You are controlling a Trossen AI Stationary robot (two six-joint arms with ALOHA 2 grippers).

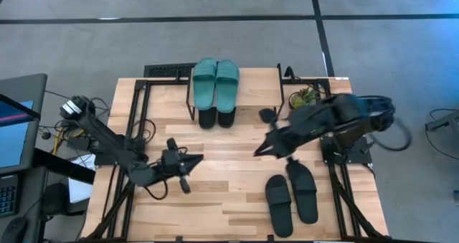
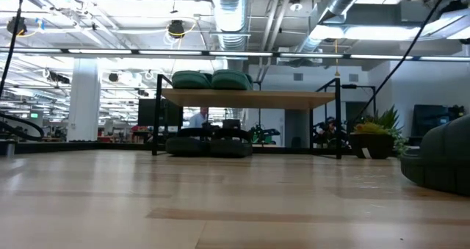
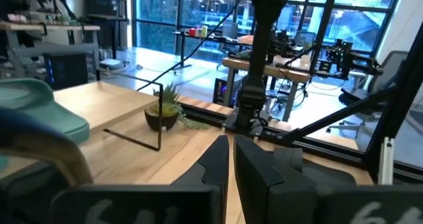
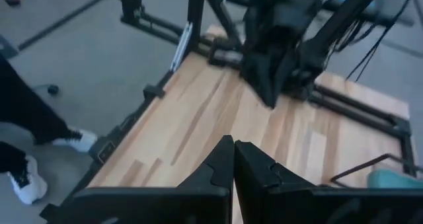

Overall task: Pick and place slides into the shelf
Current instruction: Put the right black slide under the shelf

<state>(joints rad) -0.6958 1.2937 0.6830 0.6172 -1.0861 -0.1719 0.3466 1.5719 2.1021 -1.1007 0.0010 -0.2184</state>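
Seen from above: teal-green pair (image 1: 216, 82) lying side by side on the top board of the shelf (image 1: 258, 91), at the far middle of the surface (image 1: 229, 193). Beneath that board, one black pair (image 1: 216, 118), ends poking out toward the near side. From table height, the same stack: teal pair above the light board, dark slides on the surface between the thin black legs. Second black pair (image 1: 292, 198) flat on the bare wood, near right, well apart from the shelf, the two slides just beside each other.

Left pincer (image 1: 193, 159) high over the middle-left part of the surface, pointing toward the middle, fingers together, nothing between them. In its own wrist view, two dark fingers (image 3: 215, 166) pressed against each other.

Right pincer (image 1: 258, 151) above the middle right, between the shelf and the loose black pair, tips pointing toward the centre. Fingers (image 4: 222, 159) likewise together and empty in the right wrist view. Arm slightly smeared overhead, so height above the wood hard to judge, perhaps clear of it.

Small potted plant (image 1: 303, 97) at the far right corner, just beside the shelf's right legs. On the floor beyond the surface's edge, in the right wrist view, a person's dark trouser legs and white shoe (image 4: 79, 141).
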